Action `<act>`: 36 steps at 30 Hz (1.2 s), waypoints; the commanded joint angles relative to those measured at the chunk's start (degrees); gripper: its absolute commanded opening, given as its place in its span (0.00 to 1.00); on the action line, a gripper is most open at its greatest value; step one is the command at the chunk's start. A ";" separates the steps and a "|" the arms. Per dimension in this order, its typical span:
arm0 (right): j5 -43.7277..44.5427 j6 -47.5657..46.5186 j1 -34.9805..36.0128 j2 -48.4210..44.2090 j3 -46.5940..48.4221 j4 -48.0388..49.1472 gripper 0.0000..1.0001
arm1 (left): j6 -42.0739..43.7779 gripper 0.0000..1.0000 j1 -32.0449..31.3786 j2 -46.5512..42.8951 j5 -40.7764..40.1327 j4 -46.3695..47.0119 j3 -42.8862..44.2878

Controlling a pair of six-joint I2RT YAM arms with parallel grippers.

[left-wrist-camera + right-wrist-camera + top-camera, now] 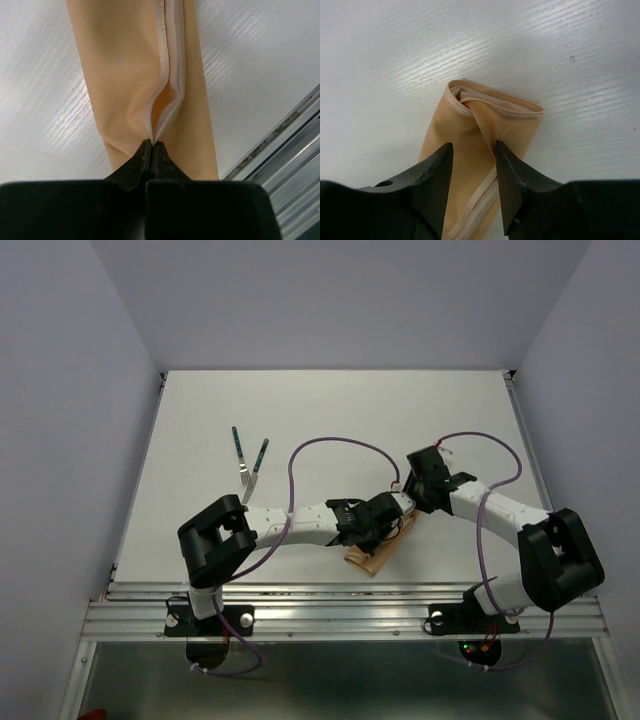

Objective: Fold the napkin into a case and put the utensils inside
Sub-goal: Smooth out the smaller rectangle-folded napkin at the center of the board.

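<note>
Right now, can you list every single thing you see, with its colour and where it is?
napkin: one, peach, folded into a narrow pouch, near the table's front edge
utensils: two, green handles with silver ends, left of the napkin, farther back
table: one, white, under everything
cables: two, purple, looping over the arms
rail: one, silver, along the table's front
left end effector: one, black, shut on the napkin's fold
right end effector: one, black, open over the napkin's end
</note>
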 commanded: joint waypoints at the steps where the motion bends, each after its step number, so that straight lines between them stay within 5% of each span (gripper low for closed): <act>1: 2.68 -0.09 0.16 -3.97 2.42 -3.06 0.48 | -0.26 0.00 -0.02 -2.96 1.06 1.93 1.85; 14: 3.74 1.75 0.16 -12.75 0.49 -10.71 0.49 | -0.61 0.00 -0.11 -2.61 2.38 1.85 2.90; 22: -11.01 8.95 0.77 -23.21 -13.12 -5.27 0.41 | -1.05 0.00 -0.02 -1.99 2.91 2.20 3.52; 36: -18.86 11.16 1.31 -25.42 -21.40 1.42 0.34 | -0.70 0.00 -0.02 -0.85 3.70 1.67 5.27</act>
